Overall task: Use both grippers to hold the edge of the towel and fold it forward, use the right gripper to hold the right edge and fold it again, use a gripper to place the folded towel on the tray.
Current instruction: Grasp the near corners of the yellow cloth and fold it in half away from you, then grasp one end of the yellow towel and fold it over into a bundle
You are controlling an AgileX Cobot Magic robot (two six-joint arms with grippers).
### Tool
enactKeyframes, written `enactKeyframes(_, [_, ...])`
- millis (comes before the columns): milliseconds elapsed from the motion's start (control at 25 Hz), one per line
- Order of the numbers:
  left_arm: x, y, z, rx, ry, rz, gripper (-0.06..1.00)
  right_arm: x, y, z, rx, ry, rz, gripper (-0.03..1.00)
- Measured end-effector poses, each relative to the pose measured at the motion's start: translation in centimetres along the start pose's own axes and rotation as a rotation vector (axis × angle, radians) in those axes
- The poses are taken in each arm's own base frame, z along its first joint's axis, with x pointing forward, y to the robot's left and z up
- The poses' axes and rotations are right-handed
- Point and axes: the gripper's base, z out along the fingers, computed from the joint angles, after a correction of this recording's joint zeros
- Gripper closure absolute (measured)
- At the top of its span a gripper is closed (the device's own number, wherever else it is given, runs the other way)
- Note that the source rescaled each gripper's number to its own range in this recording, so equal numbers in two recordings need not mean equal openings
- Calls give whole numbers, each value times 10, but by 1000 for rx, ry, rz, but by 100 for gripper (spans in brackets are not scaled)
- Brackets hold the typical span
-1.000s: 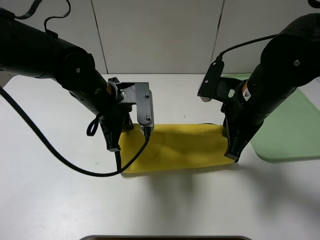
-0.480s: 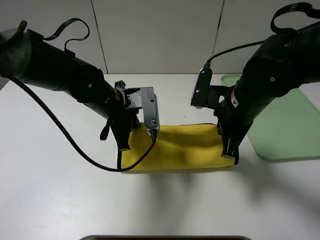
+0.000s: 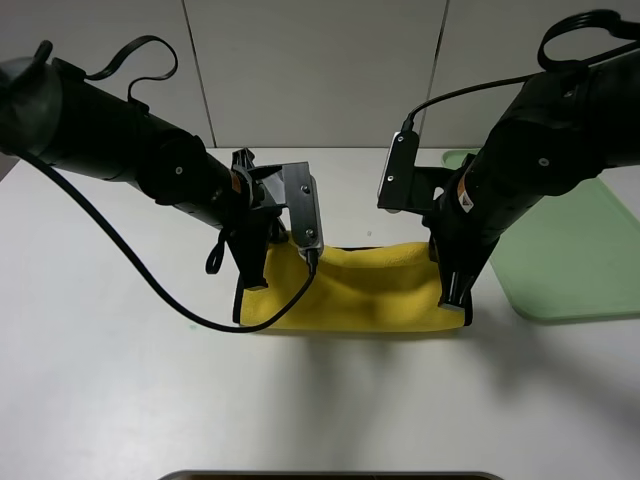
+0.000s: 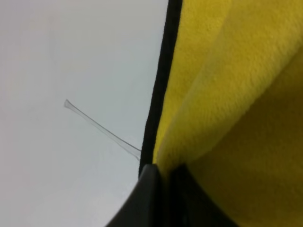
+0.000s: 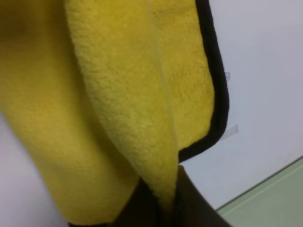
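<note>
The left gripper (image 3: 254,284) and the right gripper (image 3: 456,302) each have their jaws clamped on an edge of the yellow towel (image 3: 365,290), one at either end. Both wrist views show cloth pinched between the dark jaws. The towel sits near the middle of the desk (image 3: 100,380), doubled and bunched, its ends apparently lifted. The first forward fold therefore looks under way but not laid flat. The second fold by the right gripper is not yet done, nor is the placing on the green tray (image 3: 570,250), which lies apart by the desk's right edge.
</note>
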Motion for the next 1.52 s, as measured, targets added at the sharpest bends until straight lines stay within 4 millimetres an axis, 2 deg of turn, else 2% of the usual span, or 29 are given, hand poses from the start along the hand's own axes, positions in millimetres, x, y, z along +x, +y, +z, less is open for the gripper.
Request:
enactKeyframes(40, [0, 0, 0, 1, 1, 0, 83, 0, 0, 0, 1, 6, -5, 83])
enactKeyframes(80, [0, 0, 0, 1, 1, -4, 74, 1, 0, 0, -1, 11, -6, 66])
enactKeyframes(160, [0, 0, 0, 1, 1, -18, 49, 2, 0, 0, 2, 18, 9, 27])
enactKeyframes(200, [0, 0, 0, 1, 1, -31, 32, 1, -1, 0, 8, 15, 22, 15])
enactKeyframes(240, [0, 0, 0, 1, 1, -43, 18, 1, -1, 0, 17, 8, 36, 7])
enactKeyframes(320, [0, 0, 0, 1, 1, -56, 4, -1, -3, 0, 31, -15, 60, 1])
enactKeyframes(480, [0, 0, 0, 1, 1, -60, -4, -4, -4, 0, 45, -50, 78, -2])
enactKeyframes(840, [4, -5, -1, 58, 51, -82, -6, -6, -5, 0, 50, -67, 81, -3])
enactKeyframes(960, [6, -7, -8, 90, 82, -113, -6, -6, -5, 0, 50, -67, 81, -3])
enactKeyframes(1120, [3, -3, -38, 102, 102, -201, -6, -6, -5, 0, 48, -68, 90, -3])
enactKeyframes(1520, [-4, 6, -154, 15, 11, -430, -6, -10, -3, 0, 24, -109, 165, -3])
